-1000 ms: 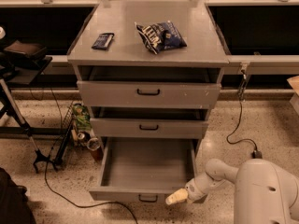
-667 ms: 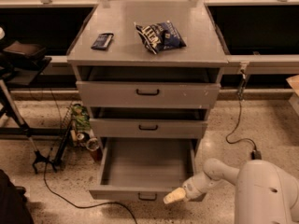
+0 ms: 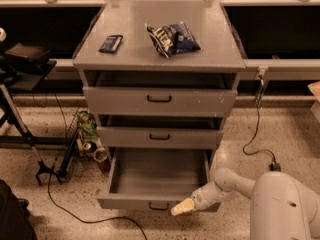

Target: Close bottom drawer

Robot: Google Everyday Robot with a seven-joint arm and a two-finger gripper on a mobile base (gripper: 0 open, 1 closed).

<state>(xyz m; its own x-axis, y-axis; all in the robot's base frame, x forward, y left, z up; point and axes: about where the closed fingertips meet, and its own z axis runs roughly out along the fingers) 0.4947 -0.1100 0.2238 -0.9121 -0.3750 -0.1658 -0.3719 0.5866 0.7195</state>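
Observation:
The bottom drawer of the grey cabinet is pulled far out, its plain grey box showing nothing inside. Its low front panel carries a small black bar handle. My gripper sits at the end of the white arm, against the front panel just right of the handle. The middle drawer and the top drawer above stand slightly out.
A dark chip bag and a small dark packet lie on the cabinet top. A wire basket with cans stands left of the cabinet. A black stand is at far left. A cable runs on the floor at right.
My gripper has slid left along the bottom drawer's front panel, closer to the handle. The drawer looks slightly less far out than before.

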